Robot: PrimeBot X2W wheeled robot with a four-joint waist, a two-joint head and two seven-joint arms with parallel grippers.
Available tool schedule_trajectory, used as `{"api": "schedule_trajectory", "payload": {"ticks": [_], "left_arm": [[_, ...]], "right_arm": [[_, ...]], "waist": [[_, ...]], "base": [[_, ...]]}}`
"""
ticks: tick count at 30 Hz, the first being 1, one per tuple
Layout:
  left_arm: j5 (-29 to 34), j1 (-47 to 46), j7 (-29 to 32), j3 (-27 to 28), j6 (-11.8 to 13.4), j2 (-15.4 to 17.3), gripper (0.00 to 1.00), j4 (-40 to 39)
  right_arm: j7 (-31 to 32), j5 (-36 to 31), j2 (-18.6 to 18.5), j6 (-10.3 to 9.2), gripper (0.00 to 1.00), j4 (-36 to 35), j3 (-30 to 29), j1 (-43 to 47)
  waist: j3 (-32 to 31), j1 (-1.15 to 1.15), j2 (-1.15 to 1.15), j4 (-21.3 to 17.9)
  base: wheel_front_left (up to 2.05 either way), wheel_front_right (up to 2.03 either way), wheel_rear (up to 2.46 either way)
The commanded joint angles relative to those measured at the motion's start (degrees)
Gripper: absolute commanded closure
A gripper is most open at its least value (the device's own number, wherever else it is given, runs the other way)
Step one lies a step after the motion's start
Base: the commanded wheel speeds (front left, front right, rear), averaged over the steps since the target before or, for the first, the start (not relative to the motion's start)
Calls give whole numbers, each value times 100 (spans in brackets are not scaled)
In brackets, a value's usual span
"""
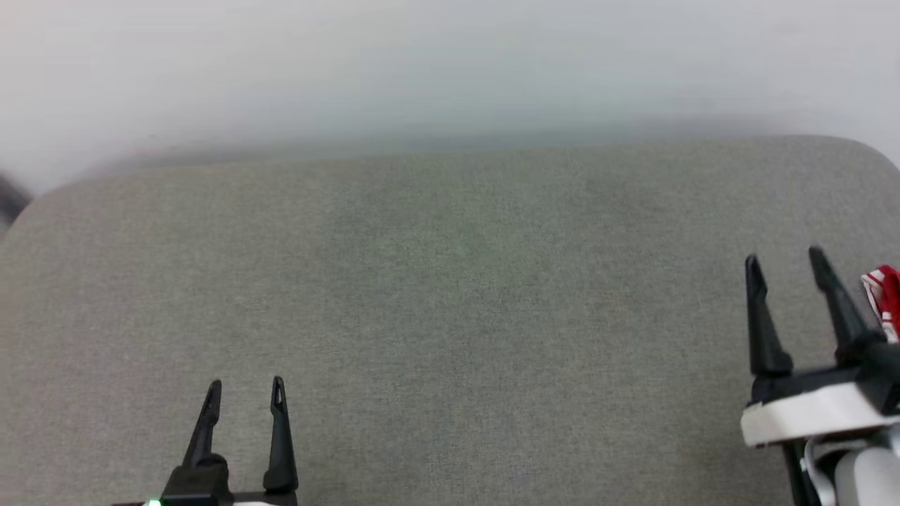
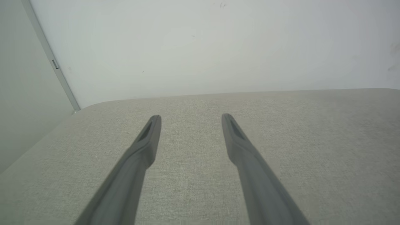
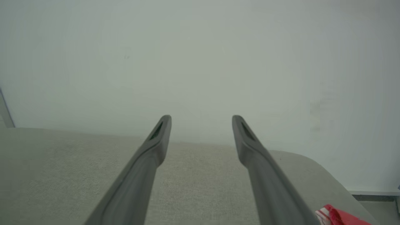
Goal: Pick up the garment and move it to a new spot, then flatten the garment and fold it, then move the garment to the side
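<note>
Black-fingered left gripper (image 1: 246, 383) hangs spread and empty at near left. The right gripper (image 1: 784, 254), equally spread and empty, hovers at right, just beside the garment (image 1: 884, 292) peeking in at the right edge. A clumsy reach could push it off. Grey fabric top (image 1: 450, 281); pale wall (image 1: 450, 63) beyond.

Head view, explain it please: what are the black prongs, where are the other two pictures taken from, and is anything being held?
The prongs are a two-armed robot's gripper fingers. The head camera looks down at its left gripper and right gripper over a grey fabric surface. The other pictures come from a camera on each wrist, looking along that arm's fingers. Both grippers are open and empty. A bit of the garment, red with white stripes, shows beside the right gripper.
</note>
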Motion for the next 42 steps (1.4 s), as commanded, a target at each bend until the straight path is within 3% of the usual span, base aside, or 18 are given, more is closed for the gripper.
{"api": "schedule_trajectory", "payload": {"ticks": [1,15,28,29,34,42], "left_arm": [[-30,81,-12,-19,-14,-6,0,29],[-83,345,-12,-104,-121,-18,0,155],[-111,392,-12,-70,-167,-23,0,252],[-113,347,0,-73,-164,-13,100,243],[-227,383,36,-81,-174,-15,100,449],[-1507,127,265,-39,-301,52,100,587]], "right_arm": [[-8,45,96,-7,0,-42,-17,193],[-8,157,508,-6,0,-568,-96,1605],[-9,315,520,-7,0,-655,-32,1856],[0,299,493,-1,100,-631,-33,1822],[21,408,492,0,100,-419,1,1828],[250,1639,425,-1,100,-241,38,1588]], "waist": [[-95,1,0,63],[-435,1,0,215],[-516,1,0,228],[-516,1,0,229],[-515,1,0,229],[-497,1,0,228]], "base": [[0,0,0],[0,0,0],[0,0,0],[0,0,0],[0,0,0],[0,0,0]]}}
